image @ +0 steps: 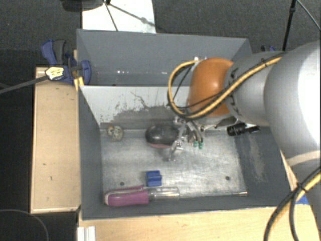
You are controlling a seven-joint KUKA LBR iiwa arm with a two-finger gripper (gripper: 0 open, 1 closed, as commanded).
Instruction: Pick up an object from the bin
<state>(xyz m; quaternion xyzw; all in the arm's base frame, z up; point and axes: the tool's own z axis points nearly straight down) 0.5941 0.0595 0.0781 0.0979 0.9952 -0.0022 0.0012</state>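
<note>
Nearest: purple-handled screwdriver along the front of the bin, with a small blue block just behind it. Further back, my hand sits low, just beside a dark rounded object near the back wall. Released or clenched: cannot tell. Judged step: approach, nothing lifted. Next move calls for centring on that object, then closing. No legible writing.

arm reaches from the right, pincer pointing down.
</note>
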